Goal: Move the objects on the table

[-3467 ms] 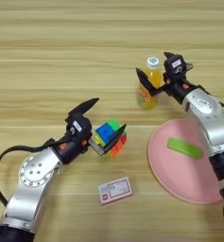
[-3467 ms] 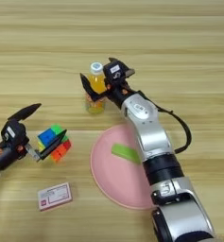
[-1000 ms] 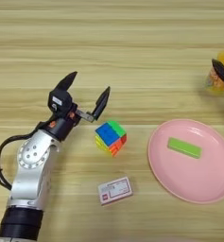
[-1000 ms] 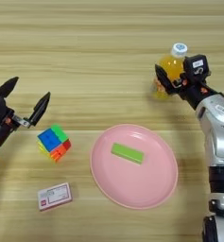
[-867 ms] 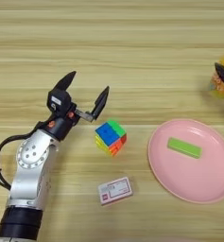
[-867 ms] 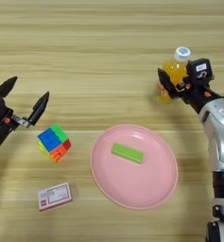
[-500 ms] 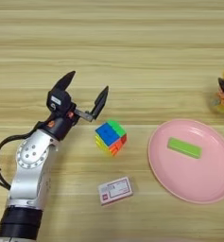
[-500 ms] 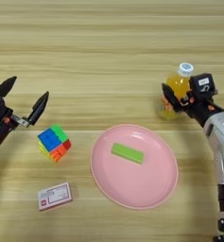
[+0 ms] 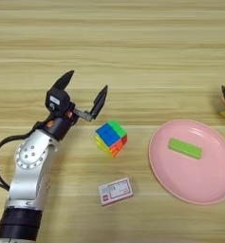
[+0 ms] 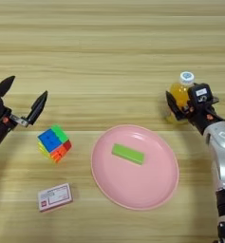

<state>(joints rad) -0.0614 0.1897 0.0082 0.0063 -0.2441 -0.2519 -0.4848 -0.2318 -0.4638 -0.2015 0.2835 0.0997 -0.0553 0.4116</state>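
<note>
The small orange-juice bottle with a white cap (image 10: 180, 97) stands upright on the light-brown wooden table (image 10: 109, 42), just beyond the far right rim of the big pink round plate (image 10: 133, 182), and the right gripper (image 10: 182, 105) is clasped around its lower body, one black finger showing on its left side and the gripper housing on its right. The bottle therefore lies directly within this gripper, its long axis vertical; the right arm is by far the nearer one, and any coming move of the bottle would seem to turn on this hold. Its clear body shows orange liquid, and its base is partly hidden by the fingers. On the plate, near its centre, lies the flat green rectangular block (image 10: 127, 154), its long axis running slightly down to the right. Further left, the multicoloured puzzle cube (image 9: 111, 137) rests on the table flat on one face, turned at an angle, showing blue, green and orange-red faces. The left gripper (image 9: 83, 97) hovers just beyond and to the left of the cube with its two black fingers spread wide and holding nothing; the cube lies near-right of the fingertips and apart from them. The small red-and-white card box (image 9: 116, 191) lies flat nearer the robot, below the cube and left of the plate, its long axis roughly horizontal.
</note>
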